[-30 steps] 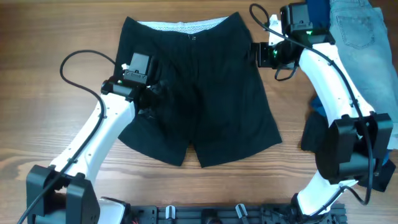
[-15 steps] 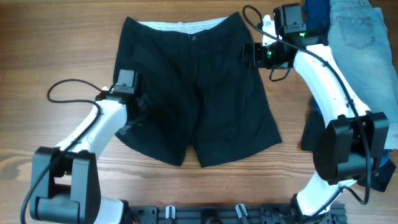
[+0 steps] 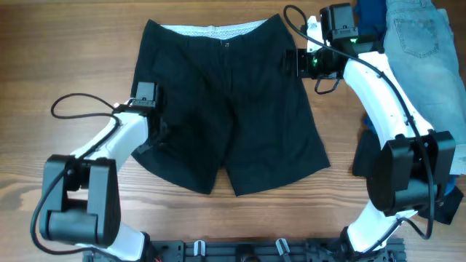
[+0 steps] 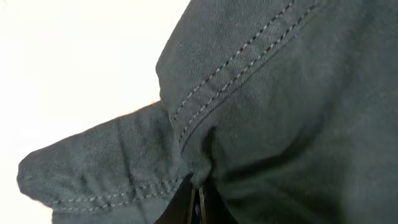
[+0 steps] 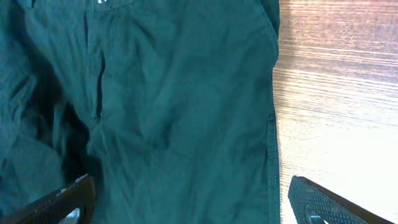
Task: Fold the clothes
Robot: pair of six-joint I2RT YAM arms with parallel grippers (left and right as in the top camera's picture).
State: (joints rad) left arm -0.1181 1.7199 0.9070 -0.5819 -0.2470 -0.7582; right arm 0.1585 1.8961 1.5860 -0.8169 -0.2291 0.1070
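black shorts [image 3: 233, 109] woven, flat | left claw [image 4: 198, 199] clenched on stitched hem | right claw [image 5: 193, 202] released

Plain black shorts [image 3: 233, 109] (pale speckled mesh lining [image 3: 211, 30] at the waistband), light-blue denim shorts [image 3: 429, 51] near the right gripper [image 3: 293, 62], brown wood-grain tabletop [image 3: 58, 44].

One pair of black shorts [image 3: 229, 109] at centre frame. One pair of light-blue denim shorts [image 3: 426, 51] in the upper right. Beside it lies dark blue cloth [image 3: 373, 11], perhaps one garment, perhaps two (an arm hides most of it). Two arms: left arm [image 3: 120, 142], right arm [image 3: 378, 80]. One wooden table [image 3: 58, 44].
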